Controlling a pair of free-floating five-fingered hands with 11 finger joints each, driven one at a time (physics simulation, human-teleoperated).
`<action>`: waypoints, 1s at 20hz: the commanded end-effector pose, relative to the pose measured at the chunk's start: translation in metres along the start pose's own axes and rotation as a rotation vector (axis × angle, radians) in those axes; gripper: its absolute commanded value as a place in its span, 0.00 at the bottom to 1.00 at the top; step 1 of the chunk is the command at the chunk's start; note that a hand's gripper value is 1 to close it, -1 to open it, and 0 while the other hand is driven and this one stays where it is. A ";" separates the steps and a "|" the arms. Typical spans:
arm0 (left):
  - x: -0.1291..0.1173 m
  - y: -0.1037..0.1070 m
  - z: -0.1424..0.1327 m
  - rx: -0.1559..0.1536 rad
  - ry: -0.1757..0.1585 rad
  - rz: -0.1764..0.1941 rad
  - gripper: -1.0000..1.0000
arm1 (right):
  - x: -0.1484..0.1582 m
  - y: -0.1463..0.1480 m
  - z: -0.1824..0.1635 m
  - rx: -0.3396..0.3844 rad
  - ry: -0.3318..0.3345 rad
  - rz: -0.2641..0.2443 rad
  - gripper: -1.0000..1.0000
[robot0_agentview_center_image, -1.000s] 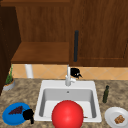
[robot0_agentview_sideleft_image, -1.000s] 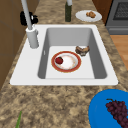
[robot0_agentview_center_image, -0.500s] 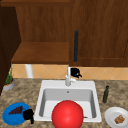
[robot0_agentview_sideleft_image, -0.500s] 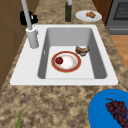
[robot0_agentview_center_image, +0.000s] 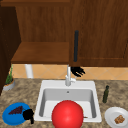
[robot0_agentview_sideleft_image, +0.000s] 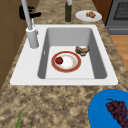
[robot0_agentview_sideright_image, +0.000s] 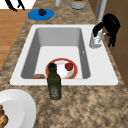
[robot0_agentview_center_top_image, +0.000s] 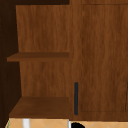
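Observation:
My right hand (robot0_agentview_center_image: 77, 71) hovers behind the white faucet (robot0_agentview_center_image: 68, 77), just under the wooden wall cabinet, fingers spread and relaxed. The right side view puts that hand (robot0_agentview_sideright_image: 110, 25) close beside the faucet (robot0_agentview_sideright_image: 96, 41), thumb towards it, holding nothing. It shows again in the left side view (robot0_agentview_sideleft_image: 28, 12) and as a dark top edge in the upper view (robot0_agentview_center_top_image: 76, 125). My left hand (robot0_agentview_center_image: 28, 115) hangs at the counter's front edge beside the blue plate of grapes (robot0_agentview_center_image: 15, 113), its fingers (robot0_agentview_sideright_image: 13, 5) curled. In the sink lies a red-rimmed plate (robot0_agentview_sideleft_image: 66, 61) carrying a small red fruit (robot0_agentview_sideleft_image: 59, 60).
A brown food piece (robot0_agentview_sideleft_image: 82, 50) lies in the basin. A dark green bottle (robot0_agentview_center_image: 106, 94) and a white plate with brown food (robot0_agentview_center_image: 117, 117) stand right of the sink. A big red ball (robot0_agentview_center_image: 67, 115) covers the sink's front. The cabinet door has a dark handle (robot0_agentview_center_image: 76, 46).

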 end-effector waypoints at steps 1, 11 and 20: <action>0.000 0.000 0.000 0.000 0.000 0.000 0.50 | -0.025 0.002 0.001 0.029 -0.052 -0.031 0.00; 0.000 0.000 0.000 0.000 0.000 0.000 0.50 | -0.064 0.028 -0.021 0.023 -0.184 -0.055 0.00; 0.000 0.000 0.000 0.000 0.000 0.000 0.50 | -0.081 0.057 -0.028 0.006 -0.332 -0.069 0.00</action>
